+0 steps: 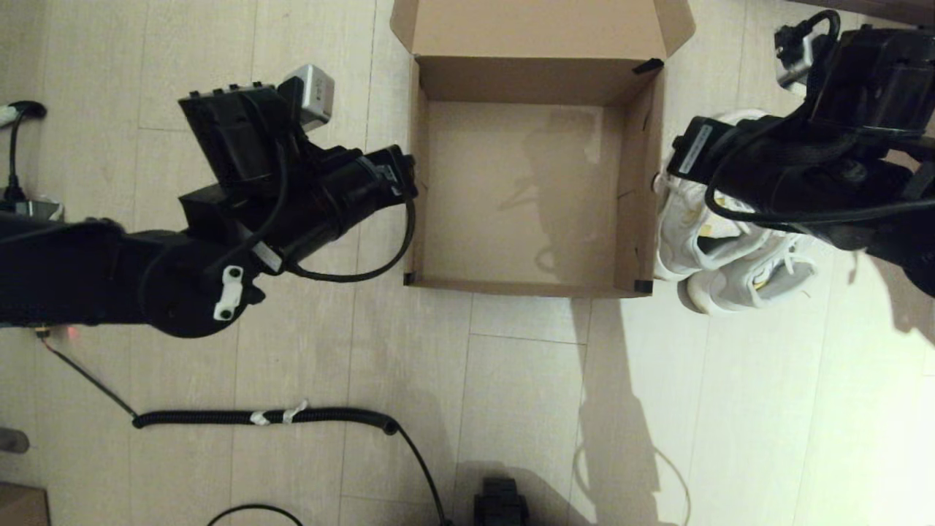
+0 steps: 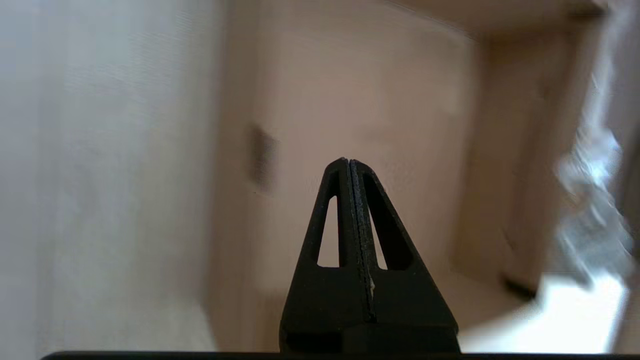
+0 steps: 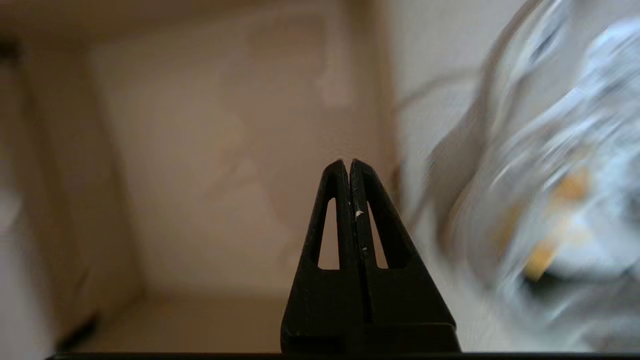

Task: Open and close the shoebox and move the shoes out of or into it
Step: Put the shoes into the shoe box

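The left gripper [image 2: 350,162] has its two fingers pressed flat together with nothing between them, and it sits at the shoebox's [image 1: 537,197] 9 o'clock wall, pointing in over the rim. The right gripper [image 3: 348,162] is pinched closed and empty too, poised at the 3 o'clock wall above the shoes [image 1: 730,248]. Both arms flank the box, probably because the next job is lifting the sneakers in. The shoebox lies open on the wooden floor [image 1: 526,409], its lid [image 1: 540,25] folded back at 12 o'clock and its inside bare. The white sneakers lie together just outside the 3 o'clock wall, touching it, partly hidden under the right arm. That wall stands between the shoes and the box interior. A coiled black cable [image 1: 263,418] lies well clear at 7 o'clock.
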You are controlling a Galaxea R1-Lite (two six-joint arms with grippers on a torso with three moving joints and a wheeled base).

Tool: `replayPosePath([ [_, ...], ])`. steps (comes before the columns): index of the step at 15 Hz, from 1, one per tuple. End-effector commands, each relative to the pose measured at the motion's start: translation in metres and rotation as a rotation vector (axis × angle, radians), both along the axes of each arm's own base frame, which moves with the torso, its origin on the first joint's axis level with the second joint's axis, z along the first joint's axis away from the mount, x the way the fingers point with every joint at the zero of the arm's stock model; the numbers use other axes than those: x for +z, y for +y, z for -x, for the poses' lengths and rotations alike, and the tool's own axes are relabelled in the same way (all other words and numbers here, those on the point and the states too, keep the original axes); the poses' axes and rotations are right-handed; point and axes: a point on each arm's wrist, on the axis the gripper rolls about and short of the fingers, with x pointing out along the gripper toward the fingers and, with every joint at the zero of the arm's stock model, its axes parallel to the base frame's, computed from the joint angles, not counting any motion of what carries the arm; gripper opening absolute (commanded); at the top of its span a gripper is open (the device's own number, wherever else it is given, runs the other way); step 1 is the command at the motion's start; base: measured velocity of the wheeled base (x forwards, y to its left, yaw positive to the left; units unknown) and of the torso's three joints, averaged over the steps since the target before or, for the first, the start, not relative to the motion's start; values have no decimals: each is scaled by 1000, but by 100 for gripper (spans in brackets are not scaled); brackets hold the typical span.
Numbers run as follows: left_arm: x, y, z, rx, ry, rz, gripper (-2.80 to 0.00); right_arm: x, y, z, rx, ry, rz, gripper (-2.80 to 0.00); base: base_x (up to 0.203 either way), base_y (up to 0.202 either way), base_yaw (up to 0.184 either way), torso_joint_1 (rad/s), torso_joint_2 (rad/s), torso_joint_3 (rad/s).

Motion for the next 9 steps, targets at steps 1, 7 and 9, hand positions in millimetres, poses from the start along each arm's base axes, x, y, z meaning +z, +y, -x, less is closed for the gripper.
replayPosePath([
  [1, 3, -10, 22, -47, 39, -29, -280, 1, 3, 21, 37, 8, -7, -280, 0, 0, 0, 0, 0, 0],
  [7, -68, -30, -2, 11, 156, -219, -280, -57, 33, -5, 83, 153, -30, -280, 0, 0, 0, 0, 0, 0],
  [9, -74, -33, -12, 23, 131, -235, -280, -74, 42, -17, 86, 138, -24, -280, 0, 0, 0, 0, 0, 0],
])
